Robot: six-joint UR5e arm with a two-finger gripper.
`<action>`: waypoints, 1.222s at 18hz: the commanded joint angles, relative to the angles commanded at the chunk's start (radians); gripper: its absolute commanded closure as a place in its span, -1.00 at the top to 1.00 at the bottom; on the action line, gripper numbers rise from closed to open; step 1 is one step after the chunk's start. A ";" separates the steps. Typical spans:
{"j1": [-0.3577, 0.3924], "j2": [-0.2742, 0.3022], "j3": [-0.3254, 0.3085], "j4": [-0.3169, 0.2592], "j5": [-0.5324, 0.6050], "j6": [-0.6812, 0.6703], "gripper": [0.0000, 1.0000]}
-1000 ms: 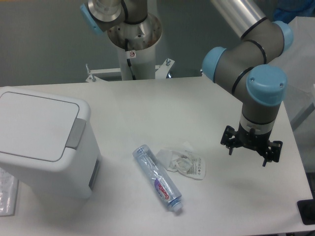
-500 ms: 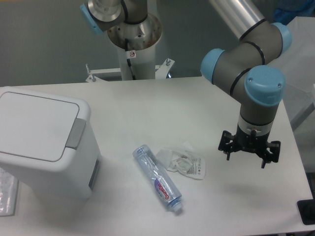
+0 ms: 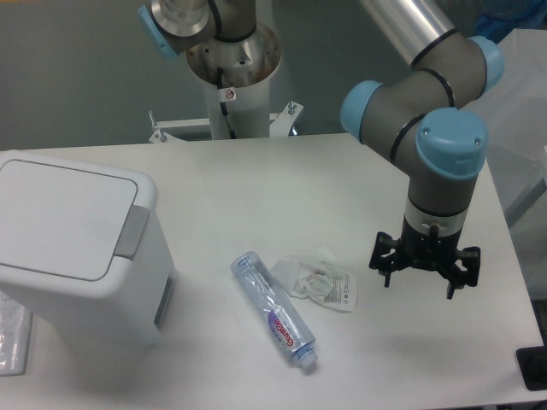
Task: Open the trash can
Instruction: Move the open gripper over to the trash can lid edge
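at the left of the frame we see the trash can, a big boxy white bin standing on the white worktop, its flat lid down and the grey latch on the rim facing right. a bit of clear plastic shows at the lower left edge, just beside the bin's base. near the lower middle lies an empty clear bottle on its side, cap end toward the bottom of the frame, with a crumpled clear wrapper touching its right flank. at the right we find the end effector, pointing down above the worktop, its two black fingers spread apart and holding nothing, well apart from the bin. the grey arm with blue caps rises from it toward the upper right.
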 joint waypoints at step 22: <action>-0.301 0.370 -0.318 0.025 -0.206 -0.330 1.00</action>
